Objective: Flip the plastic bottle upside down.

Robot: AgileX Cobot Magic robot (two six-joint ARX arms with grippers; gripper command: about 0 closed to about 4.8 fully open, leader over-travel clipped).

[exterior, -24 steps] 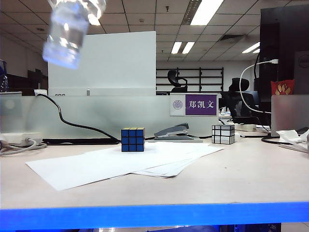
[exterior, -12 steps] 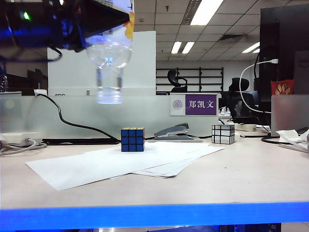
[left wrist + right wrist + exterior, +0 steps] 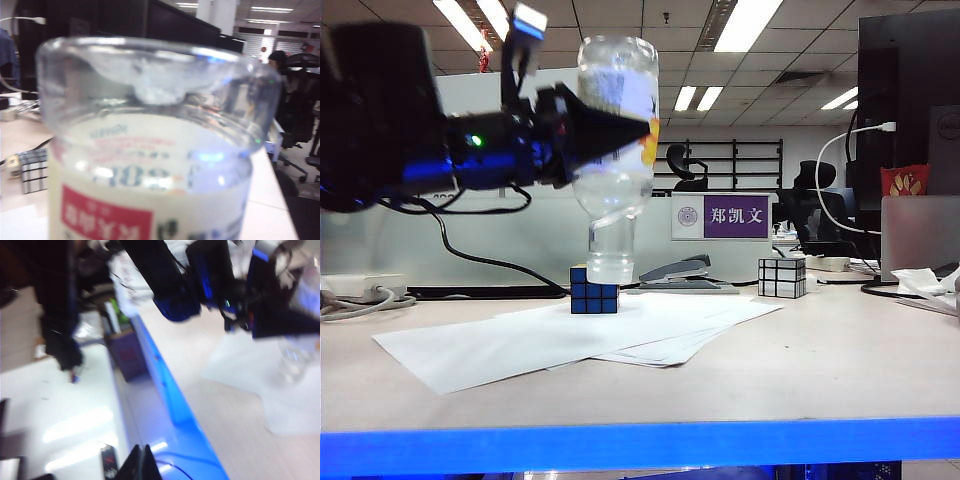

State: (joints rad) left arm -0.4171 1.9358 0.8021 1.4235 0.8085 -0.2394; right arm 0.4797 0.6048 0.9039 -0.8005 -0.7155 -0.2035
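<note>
1. Since the earlier exterior frames, the plastic bottle [image 3: 616, 150] has come down from the top-left corner of that view toward the middle, turning from a blurred tilt to a near-vertical hang. The left arm, barely in shot before, now fills the left side of the view.

2. The left gripper [image 3: 620, 135] reaches in level from the left and is clamped on the bottle's labelled body. The bottle's long axis stands upright, base at the top and whitish cap [image 3: 610, 270] at the bottom.

3. The cap hangs in front of the blue cube [image 3: 595, 289], overlapping its upper edge in the exterior view; I cannot tell whether it touches the cube or the white paper sheets [image 3: 570, 335], or hangs above them.

4. In the left wrist view the bottle's clear base [image 3: 155, 95] fills the frame with the label below it, so the grip sits on the label band.

5. The right gripper [image 3: 141, 460] is closed with nothing in it, held well off beyond the table's blue edge [image 3: 160, 385], far from the bottle. The left arm is plainly the one placed to finish.

6. The flip looks essentially done; what seems left is a straight drop onto the narrow cap. The sheets in front of the cube give open room, and the silver cube [image 3: 782, 277] and stapler [image 3: 680, 273] stand well apart to the right.
</note>
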